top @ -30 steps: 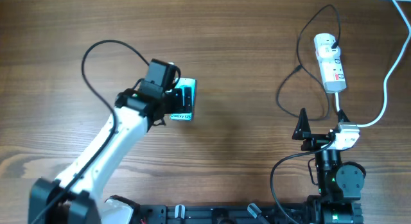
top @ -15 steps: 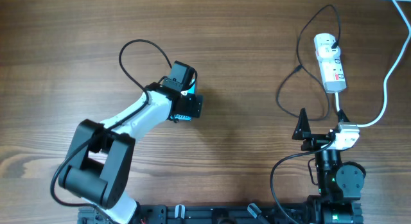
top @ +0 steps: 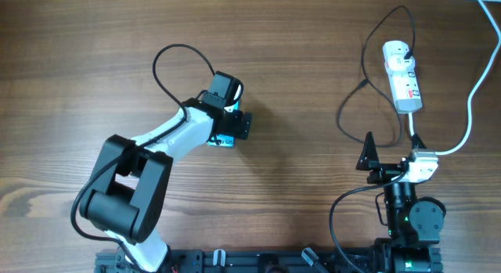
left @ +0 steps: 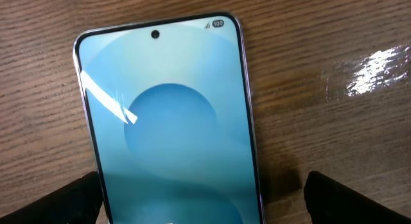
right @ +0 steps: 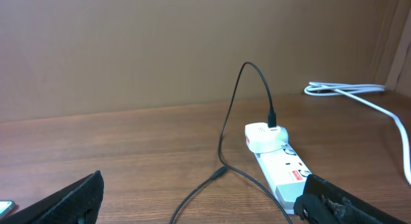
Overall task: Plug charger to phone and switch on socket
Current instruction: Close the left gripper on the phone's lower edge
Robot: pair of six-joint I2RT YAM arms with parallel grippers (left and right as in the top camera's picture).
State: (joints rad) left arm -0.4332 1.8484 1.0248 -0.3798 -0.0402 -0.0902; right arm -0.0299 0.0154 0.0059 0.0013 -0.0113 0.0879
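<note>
The phone (left: pixel 170 121) lies flat on the wood with its teal-blue screen lit. In the overhead view only part of the phone (top: pixel 225 138) shows under my left gripper (top: pixel 233 124). My left gripper (left: pixel 205 208) is open, with one finger on each side of the phone's lower end. The socket (top: pixel 401 76) lies at the far right, with the charger plug head (right: pixel 270 121) in its far end. The thin black charger cable (top: pixel 344 109) loops to the left of the socket, and its connector tip (right: pixel 220 172) lies loose on the table. My right gripper (right: pixel 199 208) is open and empty, a little short of the socket (right: pixel 282 166).
A thick white cord (top: pixel 470 109) runs from the socket's near end to the right table edge and also shows in the right wrist view (right: pixel 347 90). The left arm's own black cable (top: pixel 176 58) arcs above the arm. Bare wood lies between phone and socket.
My left arm has swung in and its gripper has moved right over the phone, covering more of it. The right arm, socket and charger have not moved.
</note>
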